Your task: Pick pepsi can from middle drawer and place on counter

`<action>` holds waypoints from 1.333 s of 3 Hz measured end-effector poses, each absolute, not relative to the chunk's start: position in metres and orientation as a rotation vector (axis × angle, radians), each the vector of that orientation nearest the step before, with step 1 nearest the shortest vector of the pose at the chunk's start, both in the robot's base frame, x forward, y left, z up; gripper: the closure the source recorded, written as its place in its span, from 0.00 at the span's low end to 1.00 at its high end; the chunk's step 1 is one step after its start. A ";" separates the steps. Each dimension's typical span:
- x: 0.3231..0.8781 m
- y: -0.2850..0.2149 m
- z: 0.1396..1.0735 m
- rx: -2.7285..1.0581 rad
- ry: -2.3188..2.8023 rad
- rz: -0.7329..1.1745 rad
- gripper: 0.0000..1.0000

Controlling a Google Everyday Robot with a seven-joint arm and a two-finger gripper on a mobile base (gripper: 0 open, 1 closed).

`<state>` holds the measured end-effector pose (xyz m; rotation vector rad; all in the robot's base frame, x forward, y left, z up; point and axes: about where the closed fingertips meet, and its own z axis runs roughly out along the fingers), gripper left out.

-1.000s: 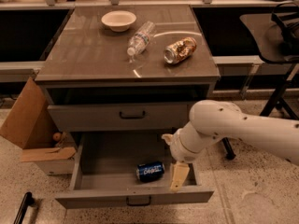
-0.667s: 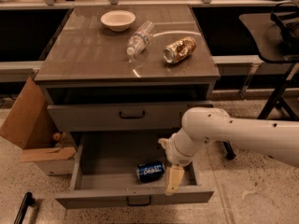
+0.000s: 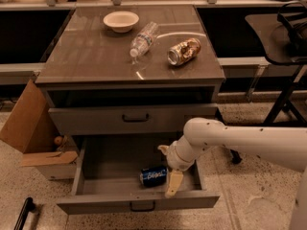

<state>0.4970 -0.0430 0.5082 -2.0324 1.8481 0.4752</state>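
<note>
The pepsi can, blue with white lettering, lies on its side in the open middle drawer, near its front middle. My gripper reaches down into the drawer from the right on a white arm. It sits just right of the can's end. It is open, with one cream finger low beside the can and the other behind it. It holds nothing. The counter is the cabinet's glossy grey-brown top.
On the counter are a white bowl, a clear plastic bottle and a gold-brown can, both lying down. A closed taller-fronted drawer is above the open one. A cardboard box stands left; a chair base right.
My arm has shifted a little left and lower, bringing the gripper closer to the pepsi can. The can and the counter objects have not moved.
</note>
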 end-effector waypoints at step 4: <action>0.530 -0.041 0.464 -2.031 1.743 0.449 0.00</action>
